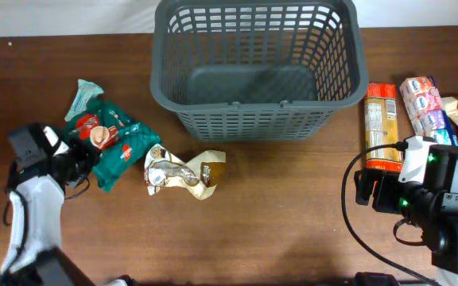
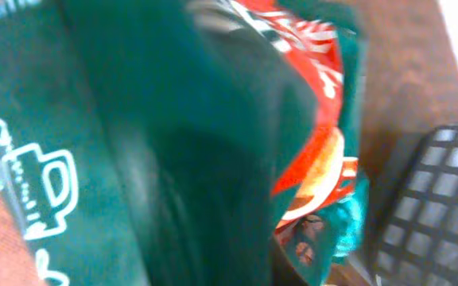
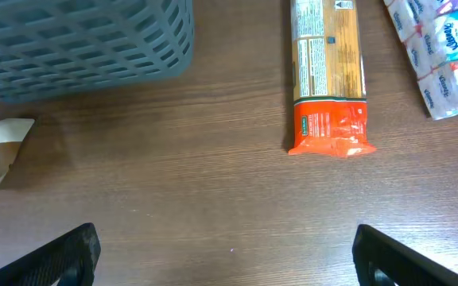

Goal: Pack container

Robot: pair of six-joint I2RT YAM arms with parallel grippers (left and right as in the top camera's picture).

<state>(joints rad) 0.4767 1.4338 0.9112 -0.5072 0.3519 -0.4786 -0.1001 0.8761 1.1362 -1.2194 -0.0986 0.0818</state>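
Against the far edge of the worktop [image 1: 277, 214], about midway along it, the container [image 1: 253, 121] stands upright, its lattice sides and thick rim in plain view. Near the left edge, the left gripper [image 1: 90, 155] has its fingers drawn narrow on the green snack pack [image 1: 118, 147], which fills most of the left wrist view. A teal wrapper [image 1: 84, 97] lies just beyond that pack. In front of the container's left front corner lies a crumpled beige pouch [image 1: 183, 172], apart from the basket wall. By the right edge, the right gripper [image 3: 229, 262] hangs above bare wood with its fingers spread wide and gripping nothing. A long orange packet [image 1: 381, 127] lies just beside the container's right wall, and tissue packs [image 1: 426, 107] lie further right.
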